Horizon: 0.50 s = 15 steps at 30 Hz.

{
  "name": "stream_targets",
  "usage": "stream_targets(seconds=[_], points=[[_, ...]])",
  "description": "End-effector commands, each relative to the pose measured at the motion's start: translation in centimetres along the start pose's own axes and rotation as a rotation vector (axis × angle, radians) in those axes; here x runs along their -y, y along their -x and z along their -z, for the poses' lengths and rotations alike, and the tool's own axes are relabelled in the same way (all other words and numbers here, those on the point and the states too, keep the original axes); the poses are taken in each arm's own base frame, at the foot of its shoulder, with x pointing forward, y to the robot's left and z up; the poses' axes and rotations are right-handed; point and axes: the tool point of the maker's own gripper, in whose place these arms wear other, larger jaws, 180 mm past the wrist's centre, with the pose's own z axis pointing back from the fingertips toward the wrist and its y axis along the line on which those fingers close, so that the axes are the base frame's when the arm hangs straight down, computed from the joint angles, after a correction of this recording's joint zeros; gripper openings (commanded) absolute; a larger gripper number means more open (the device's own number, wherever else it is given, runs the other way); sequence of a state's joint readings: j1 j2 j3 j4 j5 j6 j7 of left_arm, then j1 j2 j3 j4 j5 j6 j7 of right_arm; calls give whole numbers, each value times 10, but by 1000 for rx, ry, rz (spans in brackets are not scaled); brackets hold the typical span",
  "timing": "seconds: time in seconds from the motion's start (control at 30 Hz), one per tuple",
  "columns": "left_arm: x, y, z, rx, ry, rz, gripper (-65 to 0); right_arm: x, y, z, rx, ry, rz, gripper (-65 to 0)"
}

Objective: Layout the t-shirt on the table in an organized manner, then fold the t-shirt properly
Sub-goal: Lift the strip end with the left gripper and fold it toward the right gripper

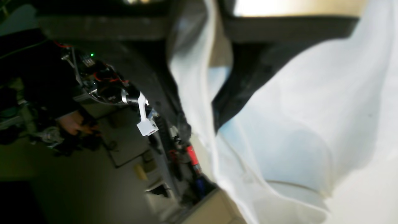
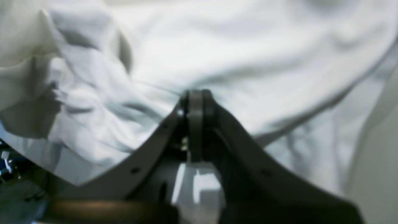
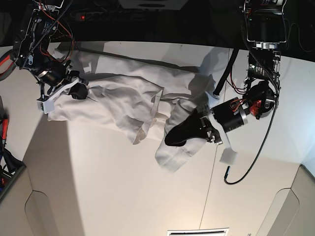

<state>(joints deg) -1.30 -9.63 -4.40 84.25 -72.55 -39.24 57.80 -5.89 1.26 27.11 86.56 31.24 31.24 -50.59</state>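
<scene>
The white t-shirt (image 3: 123, 96) lies bunched and wrinkled across the far half of the white table (image 3: 113, 187), stretched between both grippers. My right gripper (image 3: 78, 92) is at the shirt's left end, shut on a fold of it; the right wrist view shows the closed fingertips (image 2: 196, 99) pinching the cloth (image 2: 248, 62). My left gripper (image 3: 181, 133) is at the shirt's right part, its dark fingers shut on a strip of fabric (image 1: 192, 77) that runs between them in the left wrist view (image 1: 202, 126). A flap of shirt (image 3: 172, 156) hangs below it.
A thin dark seam (image 3: 210, 167) crosses the table right of the shirt. A black cable (image 3: 251, 162) loops from the left arm over the table, with a white plug block (image 3: 229, 157) near it. Dark equipment (image 3: 147, 7) lines the far edge.
</scene>
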Motion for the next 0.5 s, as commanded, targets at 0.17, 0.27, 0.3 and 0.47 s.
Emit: stream_targets(seconds=[0.17, 0.27, 0.3, 0.47], points=[[11, 19, 19, -1, 7, 31, -650, -3, -18, 1, 48, -20, -6, -650], [18, 34, 34, -45, 10, 73, -650, -5, -20, 2, 51, -23, -10, -650], [18, 38, 38, -56, 3, 96, -650, -5, -20, 2, 51, -23, -9, -650], [9, 62, 49, -157, -72, 253, -650, -4, -20, 2, 51, -23, -9, -650]])
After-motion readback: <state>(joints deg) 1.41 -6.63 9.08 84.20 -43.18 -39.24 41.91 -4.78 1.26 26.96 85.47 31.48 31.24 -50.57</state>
